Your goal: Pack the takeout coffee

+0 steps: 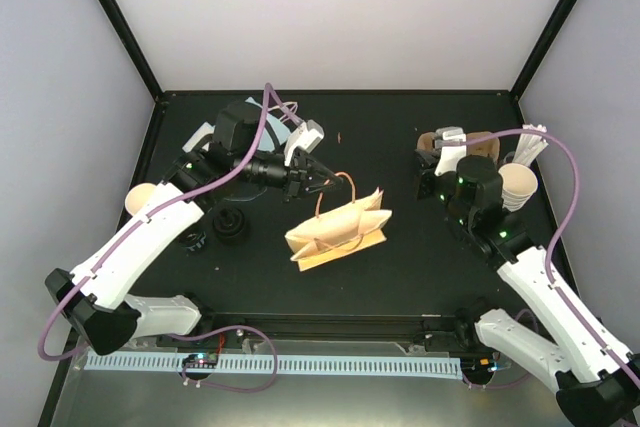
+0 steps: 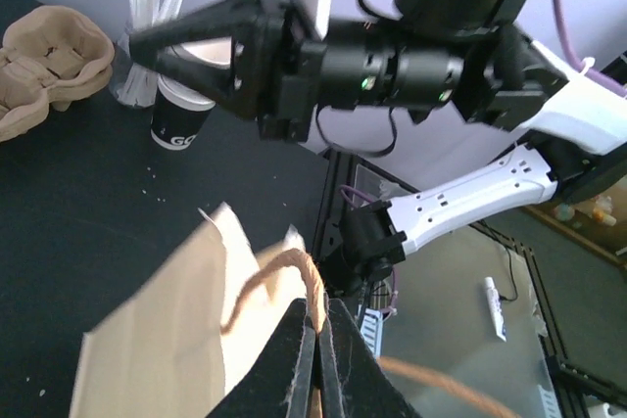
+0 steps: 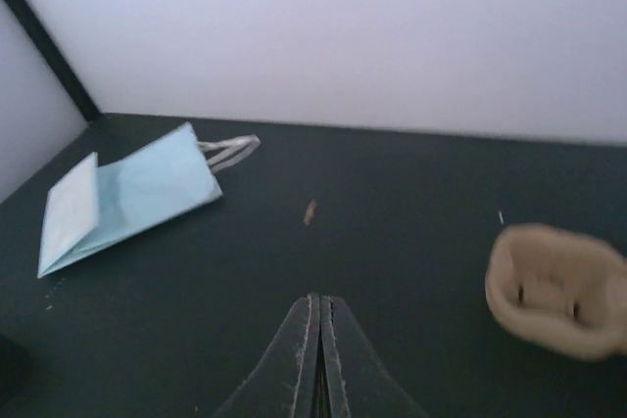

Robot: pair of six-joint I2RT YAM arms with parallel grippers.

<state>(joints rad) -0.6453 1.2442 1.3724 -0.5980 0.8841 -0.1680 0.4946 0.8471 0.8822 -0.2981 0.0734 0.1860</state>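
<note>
Top external view: left gripper [image 1: 323,184] out over the middle of the table [image 1: 420,257], jaws pinched tight on the twine handle [image 2: 284,261] of the kraft paper bag [image 1: 338,233], which hangs in the air. Same story on the left wrist: fingers [image 2: 299,359] pressed together, twine caught between them. Right gripper [image 1: 432,150] toward the far right corner, just beside the pulp carrier [image 3: 556,286], jaws closed flat, nothing in them. Takeout coffee cup [image 1: 140,199] near the left edge, pale top showing, partly behind the left arm, well apart from the bag. Black lids [image 1: 231,226] between cup and bag. Blue bag [image 3: 127,193] flat toward the far left corner. Stack of cups [image 1: 518,185] with white sticks by the right edge.
</note>
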